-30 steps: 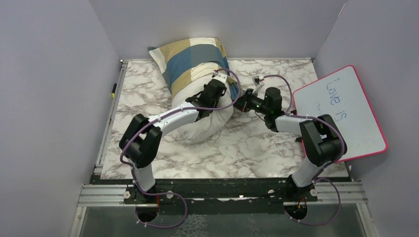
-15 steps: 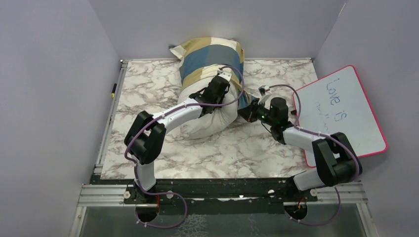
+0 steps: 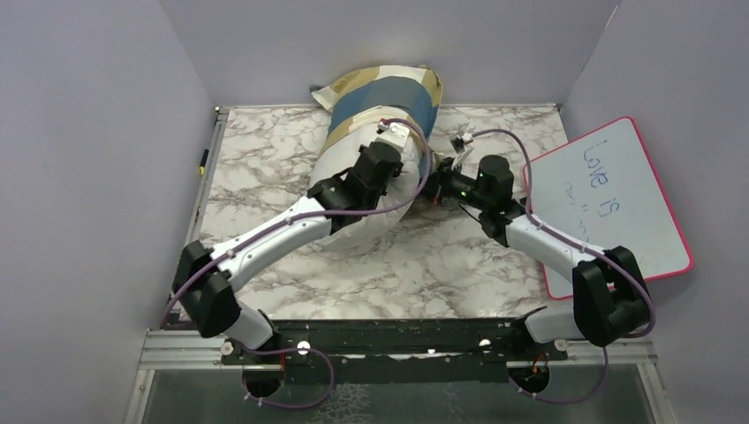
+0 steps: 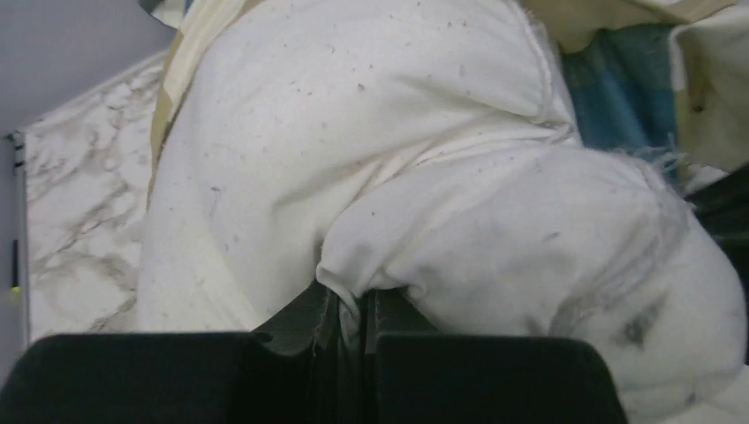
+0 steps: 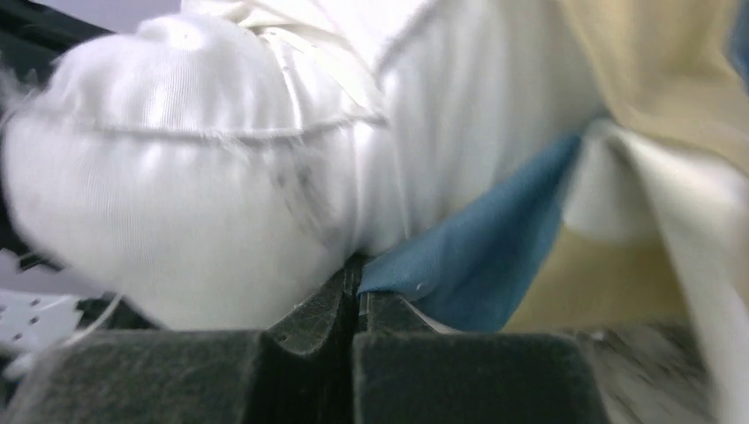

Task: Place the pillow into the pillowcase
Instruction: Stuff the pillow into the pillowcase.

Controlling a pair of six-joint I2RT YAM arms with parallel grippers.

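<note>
The off-white pillow (image 3: pixel 375 216) is at the back middle of the marble table, its far half inside the blue, tan and cream pillowcase (image 3: pixel 389 88), which is pushed against the back wall. My left gripper (image 3: pixel 395 152) is lifting the pillow, shut on a pinched fold of the white pillow (image 4: pixel 371 132) fabric; the left gripper (image 4: pixel 362 305) shows that fold between its jaws. My right gripper (image 3: pixel 430 185) is at the pillow's right side. In the right wrist view the right gripper (image 5: pixel 358 284) is shut on the blue edge of the pillowcase (image 5: pixel 477 256), beside the bulging pillow (image 5: pixel 177 159).
A pink-rimmed whiteboard (image 3: pixel 618 203) with writing leans at the right edge of the table, close to the right arm. A small marker (image 3: pixel 203 161) lies along the left rim. Grey walls enclose the left, back and right sides.
The pillow and pillowcase have shifted right along the back wall. The left arm has risen with its elbow swung out left; the right arm swung its elbow right. Both grips are unchanged.
</note>
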